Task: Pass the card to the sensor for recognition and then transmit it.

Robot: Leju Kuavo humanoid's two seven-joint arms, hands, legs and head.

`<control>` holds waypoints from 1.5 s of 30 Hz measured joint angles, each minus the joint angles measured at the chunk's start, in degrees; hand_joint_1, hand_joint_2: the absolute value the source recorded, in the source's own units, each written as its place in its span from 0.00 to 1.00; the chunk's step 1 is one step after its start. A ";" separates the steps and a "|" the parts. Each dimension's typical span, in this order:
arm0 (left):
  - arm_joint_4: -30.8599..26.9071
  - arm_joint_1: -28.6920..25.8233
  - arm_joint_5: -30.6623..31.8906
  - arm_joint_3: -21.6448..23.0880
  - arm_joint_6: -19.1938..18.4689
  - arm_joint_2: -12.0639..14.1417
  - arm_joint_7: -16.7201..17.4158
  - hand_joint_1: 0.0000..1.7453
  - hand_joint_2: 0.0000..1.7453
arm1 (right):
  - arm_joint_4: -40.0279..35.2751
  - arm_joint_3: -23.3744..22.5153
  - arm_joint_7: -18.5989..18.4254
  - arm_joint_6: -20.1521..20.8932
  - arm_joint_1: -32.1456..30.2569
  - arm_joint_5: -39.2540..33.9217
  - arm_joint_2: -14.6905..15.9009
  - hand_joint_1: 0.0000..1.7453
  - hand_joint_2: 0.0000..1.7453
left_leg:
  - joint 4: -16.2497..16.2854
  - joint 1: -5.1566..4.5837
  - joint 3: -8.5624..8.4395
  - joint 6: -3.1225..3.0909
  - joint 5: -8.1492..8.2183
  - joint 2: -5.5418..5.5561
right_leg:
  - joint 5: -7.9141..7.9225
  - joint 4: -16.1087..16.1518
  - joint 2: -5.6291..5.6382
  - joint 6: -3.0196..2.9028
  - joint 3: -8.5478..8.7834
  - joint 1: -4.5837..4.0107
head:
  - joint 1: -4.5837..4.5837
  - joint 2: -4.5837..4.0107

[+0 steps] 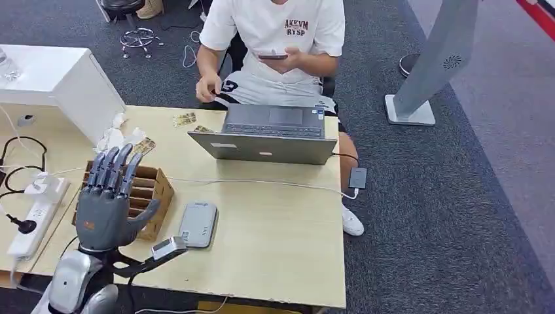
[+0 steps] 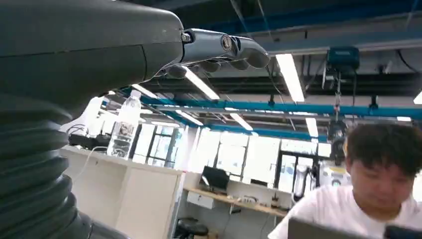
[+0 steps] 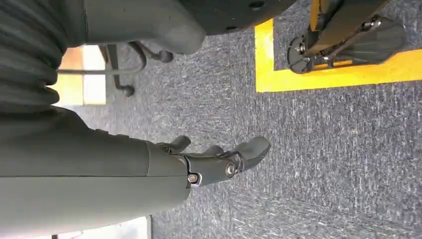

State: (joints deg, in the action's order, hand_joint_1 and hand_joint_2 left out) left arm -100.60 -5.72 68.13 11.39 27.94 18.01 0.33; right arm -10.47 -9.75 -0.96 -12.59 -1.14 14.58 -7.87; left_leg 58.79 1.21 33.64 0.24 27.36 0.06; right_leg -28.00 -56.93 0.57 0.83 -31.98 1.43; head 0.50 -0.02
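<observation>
My left hand (image 1: pixel 108 203) is raised over the near left part of the wooden table (image 1: pixel 275 242), fingers straight up and spread, holding nothing. In the left wrist view its fingers (image 2: pixel 224 50) point toward the ceiling. Just behind it stands a brown wooden slotted box (image 1: pixel 152 190). A flat grey sensor pad (image 1: pixel 198 224) lies to the right of the hand. Small yellowish cards (image 1: pixel 184 119) lie near the far edge, and another card (image 1: pixel 145 145) lies by the box. My right hand (image 3: pixel 219 159) hangs over grey carpet, fingers loosely extended and empty.
A person (image 1: pixel 275 39) sits at the far side holding a phone, behind an open laptop (image 1: pixel 271 134). A white power strip (image 1: pixel 33 219) with cables lies at the left, beside a white box (image 1: pixel 59 82). A small grey device (image 1: pixel 169 247) sits on a black arm at the near edge.
</observation>
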 joint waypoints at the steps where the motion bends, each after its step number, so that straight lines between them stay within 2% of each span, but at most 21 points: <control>1: -0.98 -1.62 0.46 -0.07 -1.15 0.20 0.20 0.00 1.00 | 0.00 -0.20 0.13 0.18 -0.06 -0.16 -0.02 0.00 1.00 | 0.00 0.00 -0.01 0.00 0.00 -0.03 | 0.00 0.00 0.02 0.00 0.00 0.00 | 0.00 0.02; 4: -2.72 -5.73 1.53 -0.07 -4.78 0.74 1.73 0.00 1.00 | 0.00 -0.55 0.37 0.52 -0.31 -0.24 -0.02 0.00 1.00 | 0.00 0.00 -0.01 0.00 0.00 0.00 | 0.00 0.00 0.00 0.00 0.00 0.00 | 0.02 0.02; 10: -3.24 -9.03 1.62 -0.04 -11.94 2.52 6.88 0.00 1.00 | -0.09 -1.71 0.96 0.83 -0.49 -0.24 -0.02 0.00 1.00 | 0.00 0.00 -0.05 0.00 0.00 0.00 | 0.01 0.00 0.01 -0.01 0.02 0.00 | 0.00 0.02; 16: -2.28 -8.88 0.53 -0.29 -16.34 3.39 9.86 0.00 1.00 | -0.13 -2.21 0.96 0.76 -0.57 0.28 -0.02 0.00 1.00 | 0.00 0.00 -0.04 0.00 -0.01 0.13 | 0.01 0.00 -0.09 -0.01 0.06 0.00 | 0.02 0.02; 23: 2.99 -7.12 -2.23 -3.04 -20.88 3.30 10.84 0.00 1.00 | -0.15 -2.56 0.33 1.18 -0.56 2.14 -0.02 0.00 1.00 | 0.00 0.00 -0.04 -0.01 -0.02 0.13 | 0.01 -0.01 -0.09 -0.01 0.06 0.00 | 0.02 0.00; 27: 5.67 -5.82 -2.64 -5.20 -21.86 3.06 10.84 0.00 1.00 | -0.15 -2.60 0.17 1.18 -0.57 2.45 -0.02 0.00 1.00 | 0.00 0.01 -0.04 -0.01 -0.03 0.13 | 0.01 -0.01 -0.09 -0.02 0.06 -0.01 | 0.02 0.00; 36: 8.82 -4.42 -2.71 -7.11 -23.09 2.49 11.13 0.00 1.00 | -0.15 -2.60 -0.07 1.38 -0.56 3.58 0.00 0.00 1.00 | 0.00 0.01 -0.03 -0.01 -0.03 0.13 | 0.01 -0.01 -0.09 -0.01 0.05 -0.01 | 0.02 0.02; 45: 10.11 -4.16 -3.34 -9.46 -23.22 1.90 11.17 0.00 1.00 | -0.17 -2.60 -0.22 1.38 -0.57 4.96 0.06 0.00 1.00 | 0.00 0.01 -0.03 -0.01 -0.03 0.13 | 0.01 -0.01 -0.09 -0.01 0.06 -0.01 | 0.02 0.02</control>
State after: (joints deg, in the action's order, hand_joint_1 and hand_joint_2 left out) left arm -90.49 -9.88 64.78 1.92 4.72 19.91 11.50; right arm -10.64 -12.35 -1.18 -11.21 -1.71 19.54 -7.80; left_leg 58.79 1.22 33.60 0.23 27.34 0.19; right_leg -27.99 -56.94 0.48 0.81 -31.93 1.42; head 0.52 0.00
